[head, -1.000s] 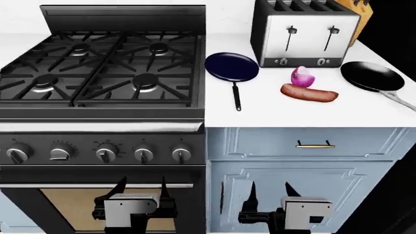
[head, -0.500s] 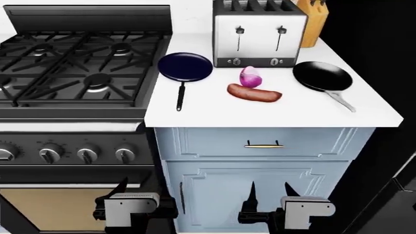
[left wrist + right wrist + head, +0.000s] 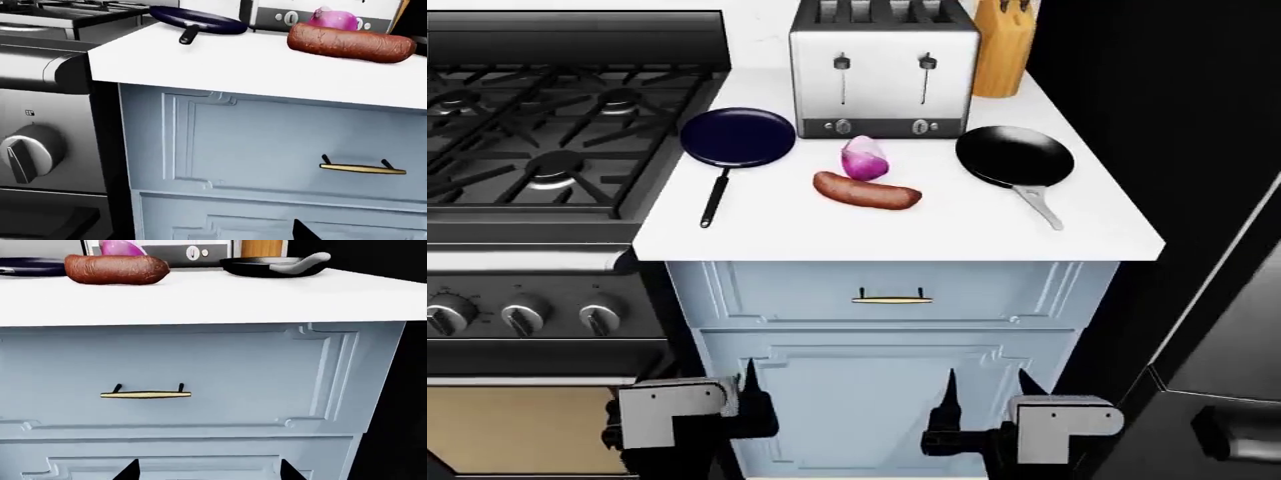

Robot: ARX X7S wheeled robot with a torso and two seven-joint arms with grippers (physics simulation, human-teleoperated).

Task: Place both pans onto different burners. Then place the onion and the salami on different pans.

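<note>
with both grippers' jaws spread and empty, pinch the rigid navy pan [image 3: 737, 137] by its thin handle [image 3: 714, 199] pointing at the worktop's front edge.

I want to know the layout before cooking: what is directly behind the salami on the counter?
The onion sits just behind the salami, and the toaster stands farther back. In the wrist views the salami hides the onion's lower part.

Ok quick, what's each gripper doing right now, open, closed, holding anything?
Left gripper: open, holding nothing, low in front of the cabinet.
Right gripper: open, holding nothing, also low in front of the cabinet.
</note>
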